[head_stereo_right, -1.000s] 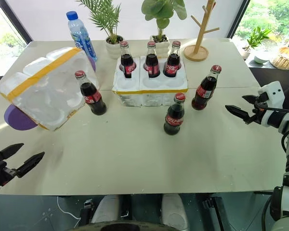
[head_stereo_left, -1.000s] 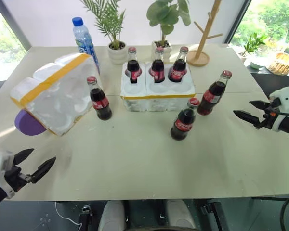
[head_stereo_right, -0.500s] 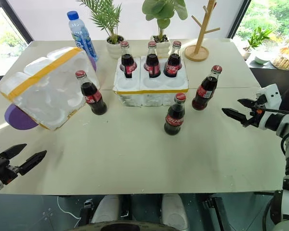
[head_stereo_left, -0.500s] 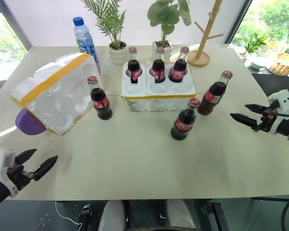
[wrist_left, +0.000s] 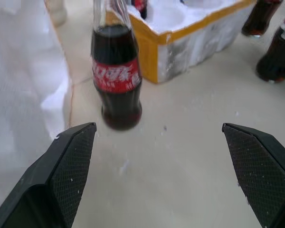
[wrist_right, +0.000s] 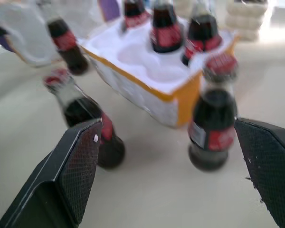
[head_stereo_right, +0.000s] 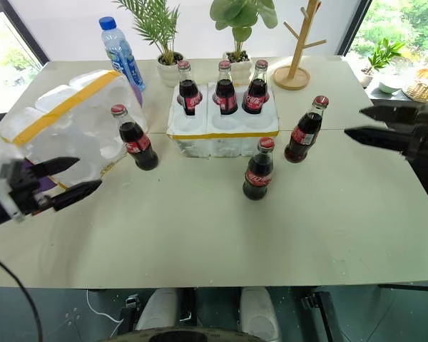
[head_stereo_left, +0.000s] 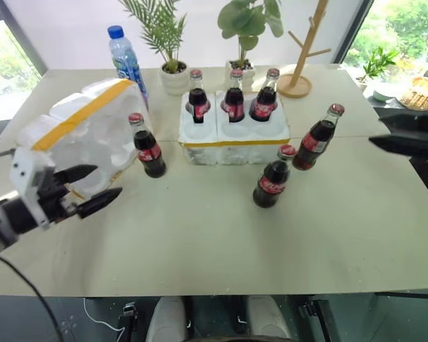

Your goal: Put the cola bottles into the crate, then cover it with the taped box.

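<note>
Grippers, left (head_stereo_left: 93, 187) and right (head_stereo_right: 362, 122): spread, empty. Crate (head_stereo_left: 234, 135): three bottles seated at twelve o'clock; three outside; box (head_stereo_left: 82, 135) unplaced.

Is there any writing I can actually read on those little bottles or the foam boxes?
Cola bottle near the left gripper: white script on its red label, reading 可口可乐 (Coca-Cola).
Other cola bottles, such as the one in front of the crate: white script, too small to read.
Water bottle: label print too small.
Crate and taped box: no writing visible.
</note>
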{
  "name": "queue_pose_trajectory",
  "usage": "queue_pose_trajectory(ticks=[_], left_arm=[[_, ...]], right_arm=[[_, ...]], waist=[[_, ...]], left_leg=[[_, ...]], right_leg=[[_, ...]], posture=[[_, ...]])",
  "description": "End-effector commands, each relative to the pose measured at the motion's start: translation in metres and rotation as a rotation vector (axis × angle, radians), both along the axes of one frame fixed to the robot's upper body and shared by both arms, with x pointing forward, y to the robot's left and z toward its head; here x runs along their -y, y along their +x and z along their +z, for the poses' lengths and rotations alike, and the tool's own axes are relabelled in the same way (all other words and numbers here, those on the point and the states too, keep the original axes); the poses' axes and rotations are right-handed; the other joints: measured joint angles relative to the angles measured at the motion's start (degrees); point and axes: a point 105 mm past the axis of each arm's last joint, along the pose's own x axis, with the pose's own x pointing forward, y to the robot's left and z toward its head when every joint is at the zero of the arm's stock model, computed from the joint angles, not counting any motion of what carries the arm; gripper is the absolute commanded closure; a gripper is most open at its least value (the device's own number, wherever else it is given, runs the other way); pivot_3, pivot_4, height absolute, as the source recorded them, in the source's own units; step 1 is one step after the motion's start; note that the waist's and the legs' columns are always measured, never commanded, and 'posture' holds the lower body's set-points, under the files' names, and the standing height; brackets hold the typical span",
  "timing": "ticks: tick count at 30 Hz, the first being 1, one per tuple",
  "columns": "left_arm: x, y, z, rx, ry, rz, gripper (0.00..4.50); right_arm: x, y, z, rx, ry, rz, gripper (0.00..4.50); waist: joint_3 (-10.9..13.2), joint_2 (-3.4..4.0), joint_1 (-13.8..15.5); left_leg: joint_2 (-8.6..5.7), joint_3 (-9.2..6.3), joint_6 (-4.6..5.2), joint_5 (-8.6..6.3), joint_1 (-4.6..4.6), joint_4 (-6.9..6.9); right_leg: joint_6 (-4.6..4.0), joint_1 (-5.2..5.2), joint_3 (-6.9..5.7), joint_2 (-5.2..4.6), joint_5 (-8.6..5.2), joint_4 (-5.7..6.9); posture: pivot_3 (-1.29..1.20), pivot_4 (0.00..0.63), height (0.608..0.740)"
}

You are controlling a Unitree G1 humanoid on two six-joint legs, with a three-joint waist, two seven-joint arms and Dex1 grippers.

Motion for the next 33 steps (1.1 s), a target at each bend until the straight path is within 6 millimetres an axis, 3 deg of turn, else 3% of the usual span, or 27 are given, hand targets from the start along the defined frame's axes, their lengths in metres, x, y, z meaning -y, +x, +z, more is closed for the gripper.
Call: queue_pose_trajectory(ticks=[1,4,9,23,25,28,33], left_arm=[[-0.005,0.030,0.000,0.057,0.021,0.064,0.06],[0.004,0.054,-0.001,0.078,-0.008,0.047,0.06],[0.019,0.076,-0.007,0.081,-0.010,0.004,0.06],[0.047,0.121,-0.018,0.098,0.004,-0.048,0.06],[0.051,0.122,-0.018,0.100,-0.011,-0.066,0.59],[0.051,0.121,-0.020,0.091,0.000,-0.082,1.89],[0.048,0.108,-0.013,0.048,0.011,-0.169,1.85]], right_arm=[[-0.019,-0.017,0.038,0.095,0.036,0.097,0.00],[-0.035,-0.027,0.044,0.104,0.037,0.169,0.00],[-0.051,-0.041,0.046,0.112,0.031,0.230,0.00],[-0.073,-0.040,0.037,0.071,0.036,0.284,0.00],[-0.076,-0.040,0.035,0.083,0.022,0.297,0.00],[-0.077,-0.034,0.033,0.110,-0.002,0.266,0.00],[-0.078,-0.034,0.033,0.119,0.002,0.267,0.00]], waist=[[0.0,-0.04,0.0],[0.0,-0.07,0.1],[0.1,-0.11,0.1],[0.1,-0.21,0.2],[0.1,-0.21,0.1],[0.1,-0.21,0.1],[0.1,-0.23,-0.1]], left_leg=[[-0.01,-0.01,0.00,0.00,0.01,0.00],[-0.01,0.00,-0.01,0.01,0.00,0.02],[-0.04,0.01,-0.01,0.01,-0.03,0.03],[-0.07,0.01,-0.07,0.05,-0.03,0.10],[-0.07,0.01,-0.07,0.05,-0.03,0.10],[-0.05,0.00,-0.07,0.06,-0.03,0.10],[-0.05,0.00,-0.11,0.08,-0.02,0.10]], right_leg=[[0.02,0.00,0.00,0.01,0.01,0.07],[0.04,-0.02,0.00,0.01,0.03,0.17],[0.10,-0.03,-0.01,-0.06,0.05,0.18],[0.14,-0.02,-0.03,-0.03,0.08,0.28],[0.14,-0.02,-0.03,-0.03,0.08,0.28],[0.14,-0.02,-0.02,-0.02,0.08,0.30],[0.14,-0.02,-0.03,-0.02,0.08,0.32]], posture=[[0.00,0.150,0.740],[0.00,0.150,0.740],[0.00,0.150,0.740],[0.00,0.150,0.740],[0.00,0.150,0.740],[0.00,0.150,0.740],[0.00,0.150,0.740]])
